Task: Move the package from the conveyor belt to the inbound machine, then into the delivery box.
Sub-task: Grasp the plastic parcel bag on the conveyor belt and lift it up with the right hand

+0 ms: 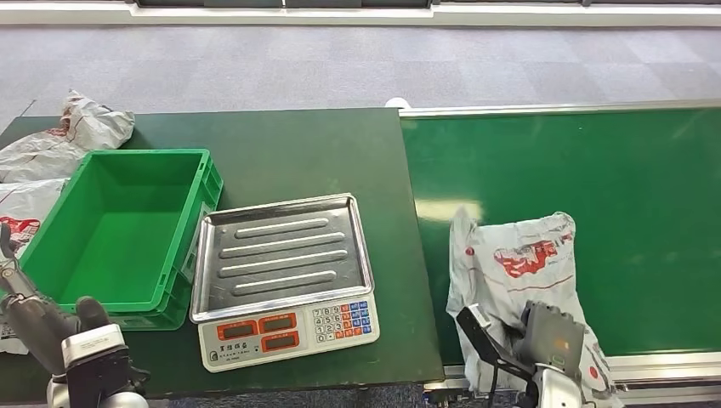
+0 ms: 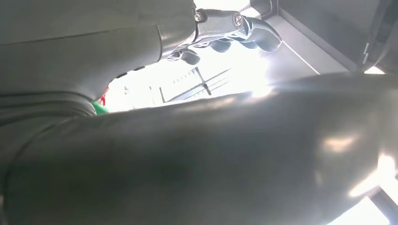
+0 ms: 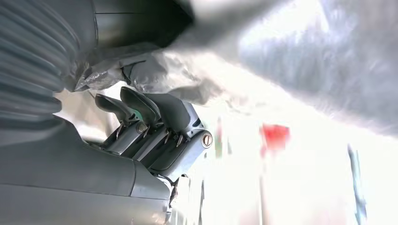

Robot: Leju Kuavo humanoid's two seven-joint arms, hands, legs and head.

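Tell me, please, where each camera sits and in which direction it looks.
Head view: high on the body, facing forward and down at the scale, green crate and package; both arms show.
Left wrist view: behind the left hand.
Right wrist view: behind the right hand, against the package.
Shared: the package.

- The floor (image 1: 340,68) is grey carpet in square tiles.
- A pale strip (image 1: 255,12) runs along the far wall.
- The dark green table (image 1: 298,144) stands on this floor.

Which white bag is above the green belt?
The white package with red print in the right hand. The other bags lie beside the green crate.
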